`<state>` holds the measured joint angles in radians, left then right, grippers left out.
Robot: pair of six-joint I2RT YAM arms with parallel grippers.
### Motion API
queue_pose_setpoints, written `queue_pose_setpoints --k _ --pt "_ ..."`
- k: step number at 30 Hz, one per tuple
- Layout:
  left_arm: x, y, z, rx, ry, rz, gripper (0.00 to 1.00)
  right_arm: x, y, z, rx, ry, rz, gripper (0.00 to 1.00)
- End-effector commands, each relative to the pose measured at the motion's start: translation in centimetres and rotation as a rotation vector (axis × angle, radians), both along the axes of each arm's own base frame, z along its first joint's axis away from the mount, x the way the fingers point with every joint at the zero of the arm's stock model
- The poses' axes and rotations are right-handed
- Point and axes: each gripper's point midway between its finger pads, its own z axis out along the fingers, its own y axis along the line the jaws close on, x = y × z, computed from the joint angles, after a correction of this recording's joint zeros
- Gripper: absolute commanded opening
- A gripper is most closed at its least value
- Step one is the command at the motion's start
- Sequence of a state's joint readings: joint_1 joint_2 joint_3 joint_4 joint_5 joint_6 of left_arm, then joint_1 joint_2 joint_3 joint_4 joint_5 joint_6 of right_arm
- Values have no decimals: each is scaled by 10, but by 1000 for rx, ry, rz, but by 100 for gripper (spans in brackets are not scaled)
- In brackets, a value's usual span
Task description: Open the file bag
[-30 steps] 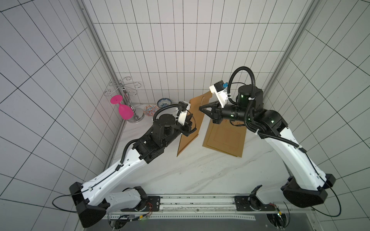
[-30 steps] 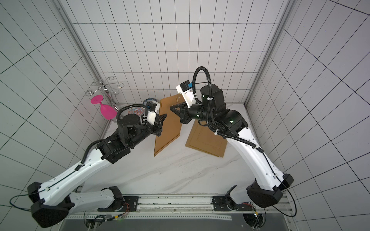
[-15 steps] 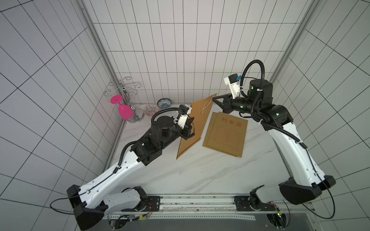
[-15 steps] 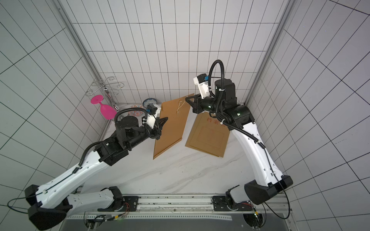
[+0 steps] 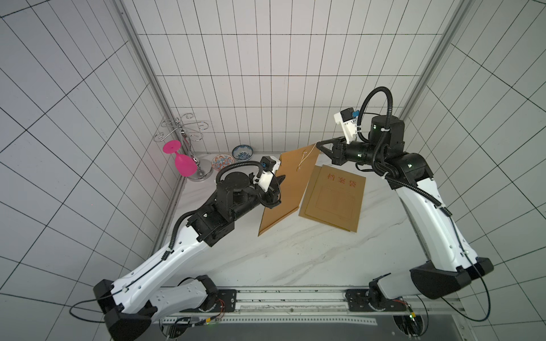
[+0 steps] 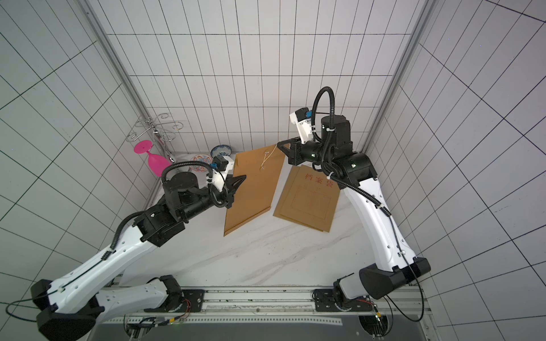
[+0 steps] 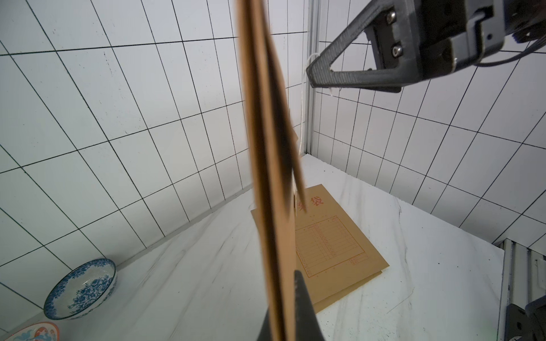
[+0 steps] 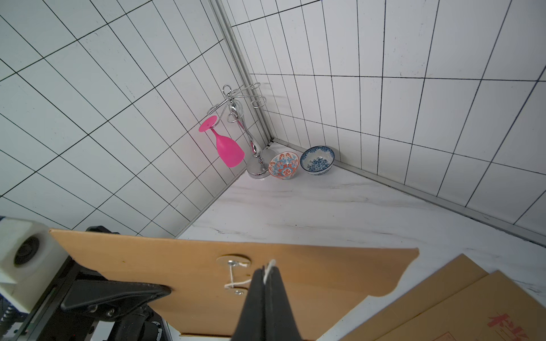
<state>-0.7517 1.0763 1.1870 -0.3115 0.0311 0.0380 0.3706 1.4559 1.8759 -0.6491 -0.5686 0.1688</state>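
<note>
A brown file bag (image 5: pixel 291 183) (image 6: pixel 254 186) is held upright above the table, its flap end toward the back wall. My left gripper (image 5: pixel 280 178) (image 6: pixel 240 178) (image 7: pixel 283 295) is shut on the bag's side edge (image 7: pixel 266 147). A white string (image 5: pixel 307 155) (image 6: pixel 267 158) (image 8: pixel 269 267) runs from the round clasps on the bag's face (image 8: pixel 310 280) to my right gripper (image 5: pixel 317 144) (image 6: pixel 278 143) (image 8: pixel 267 270), which is shut on the string's end just off the bag's top corner. In the left wrist view the right gripper (image 7: pixel 310 73) shows beside the bag.
Two more brown file bags (image 5: pixel 334 197) (image 6: pixel 307 200) with red characters lie stacked flat on the marble table, to the right of the held bag. In the back left corner stand a chrome glass rack with a pink glass (image 5: pixel 183 162) and two patterned bowls (image 5: pixel 222 162) (image 5: pixel 242 152).
My right gripper has drawn back from the bag's face toward the back right, with the string in it. The bag has turned so that more of its face shows from above.
</note>
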Motion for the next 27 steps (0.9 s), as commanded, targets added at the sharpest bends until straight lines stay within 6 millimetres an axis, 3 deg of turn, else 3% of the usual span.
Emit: queue_pose_setpoints --k 1,27 --pt "-6 4 13 -39 -24 -34 0 3 -6 3 -11 -21 3 0" --pt "-21 3 18 -48 -51 -119 0 19 -35 -25 -32 31 -69 0"
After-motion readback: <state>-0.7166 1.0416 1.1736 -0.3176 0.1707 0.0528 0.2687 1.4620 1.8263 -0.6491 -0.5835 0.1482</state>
